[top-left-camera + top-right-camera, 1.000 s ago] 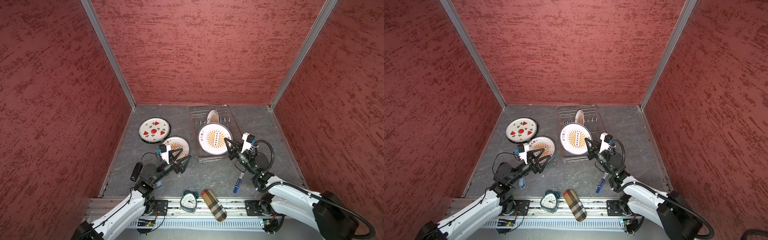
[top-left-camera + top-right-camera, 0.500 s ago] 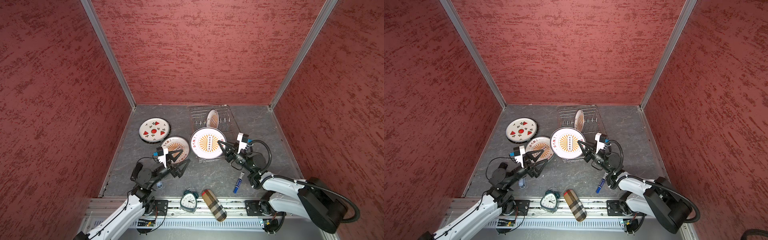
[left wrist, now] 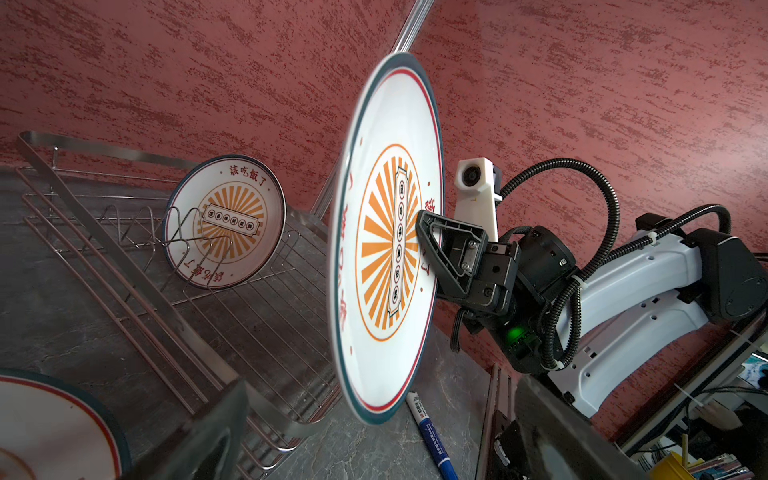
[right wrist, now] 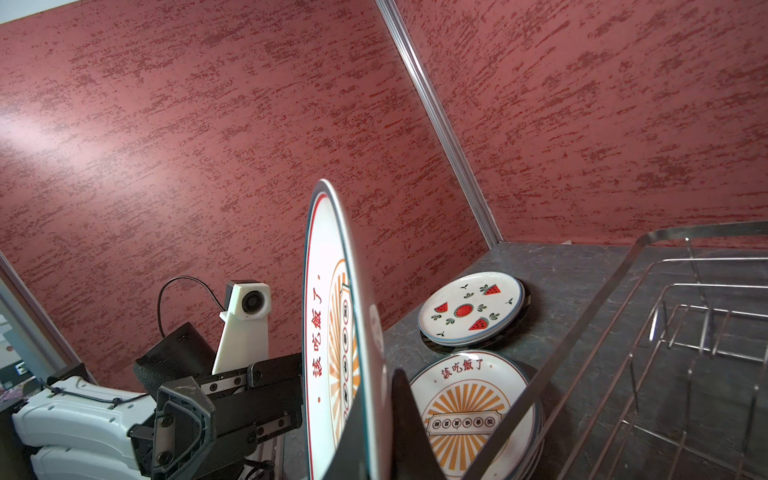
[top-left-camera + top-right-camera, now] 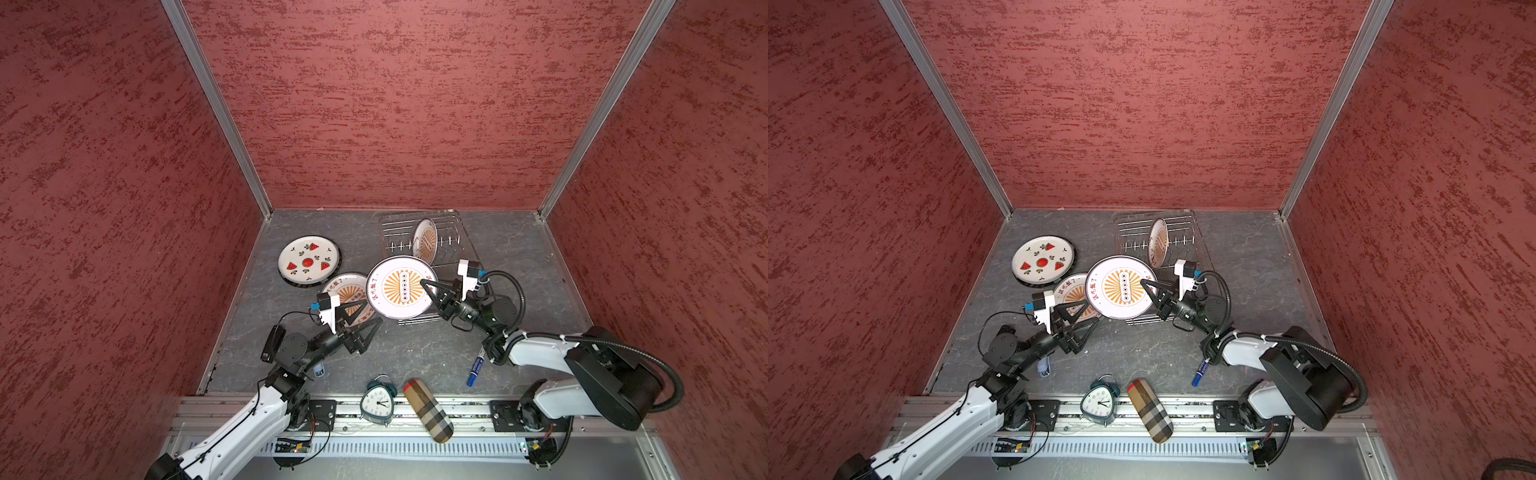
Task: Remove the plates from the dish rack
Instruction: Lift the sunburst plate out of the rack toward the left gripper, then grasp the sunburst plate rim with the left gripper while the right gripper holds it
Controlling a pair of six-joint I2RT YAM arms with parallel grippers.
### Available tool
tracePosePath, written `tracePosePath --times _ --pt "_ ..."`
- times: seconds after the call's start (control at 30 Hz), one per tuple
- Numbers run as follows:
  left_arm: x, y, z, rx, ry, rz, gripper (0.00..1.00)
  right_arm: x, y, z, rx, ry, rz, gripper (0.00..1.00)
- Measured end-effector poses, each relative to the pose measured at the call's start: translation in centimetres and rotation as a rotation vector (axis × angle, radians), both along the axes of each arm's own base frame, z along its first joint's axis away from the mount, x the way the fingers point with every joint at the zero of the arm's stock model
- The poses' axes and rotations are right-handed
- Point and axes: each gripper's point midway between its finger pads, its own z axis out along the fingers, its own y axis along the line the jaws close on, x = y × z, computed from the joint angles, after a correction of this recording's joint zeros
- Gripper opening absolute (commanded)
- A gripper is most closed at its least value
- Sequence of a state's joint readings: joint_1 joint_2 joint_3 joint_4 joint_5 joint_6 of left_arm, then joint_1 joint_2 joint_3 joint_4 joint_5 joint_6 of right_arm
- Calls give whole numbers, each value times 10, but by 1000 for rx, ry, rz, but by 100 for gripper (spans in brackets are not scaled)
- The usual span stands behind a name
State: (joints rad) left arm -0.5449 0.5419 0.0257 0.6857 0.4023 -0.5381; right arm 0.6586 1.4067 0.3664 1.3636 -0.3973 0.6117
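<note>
My right gripper [image 5: 424, 284] [image 4: 376, 399] is shut on the rim of a white plate with an orange sunburst [image 5: 401, 286] [image 5: 1121, 286] [image 3: 386, 249]. It holds the plate on edge above the front left corner of the wire dish rack [image 5: 453, 232] [image 3: 104, 232]. One more sunburst plate [image 5: 426, 241] [image 3: 226, 220] stands upright among the rack's prongs. My left gripper [image 5: 373, 311] [image 3: 380, 415] is open just left of and below the held plate, apart from it. On the table lie a sunburst plate stack [image 5: 345, 291] [image 4: 465, 411] and a watermelon plate [image 5: 307, 261] [image 4: 471, 309].
A blue marker [image 5: 476, 365] lies under the right arm. At the front edge stand a green alarm clock [image 5: 376, 401] and a plaid case [image 5: 428, 409]. A small bottle [image 5: 319, 369] lies beneath the left arm. Red walls close in three sides.
The right gripper has carried the sunburst plate left, through the air over the rack toward the left gripper, turning it a little. The left gripper has stayed open near the plate stack.
</note>
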Motion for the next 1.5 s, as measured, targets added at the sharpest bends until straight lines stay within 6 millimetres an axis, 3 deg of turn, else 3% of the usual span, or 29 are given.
tracePosePath --times 0.13,0.27,0.5,0.67,0.73,0.8,0.87,1.2,1.27,1.37,1.5 --pt "0 0 2 -7 -4 0 100 -3 4 0 -5 -7 10 0" --pt "1 0 3 -11 -4 6 94 -6 8 -1 -16 -20 17 0" --pt "2 0 1 -21 11 9 60 -10 15 2 -30 -54 20 0" --pt "2 0 1 -26 20 7 50 -8 17 -2 -45 -51 2 0" --pt "3 1 0 -29 27 13 40 -6 18 -3 -49 -49 -4 0" --pt "6 3 -2 -30 37 32 23 -6 20 -1 -45 -56 -3 0" --pt "9 5 -4 -28 44 53 15 -7 21 1 -41 -62 -1 0" --pt "14 5 -12 -31 94 66 6 -10 23 1 -54 -88 -6 0" --pt "14 5 -11 -36 98 65 7 -10 23 2 -54 -90 -8 0" --pt "14 6 -10 -39 91 66 18 -9 25 4 -51 -96 -8 0" --pt "12 4 -9 -38 85 52 16 -10 28 4 -54 -96 -7 0"
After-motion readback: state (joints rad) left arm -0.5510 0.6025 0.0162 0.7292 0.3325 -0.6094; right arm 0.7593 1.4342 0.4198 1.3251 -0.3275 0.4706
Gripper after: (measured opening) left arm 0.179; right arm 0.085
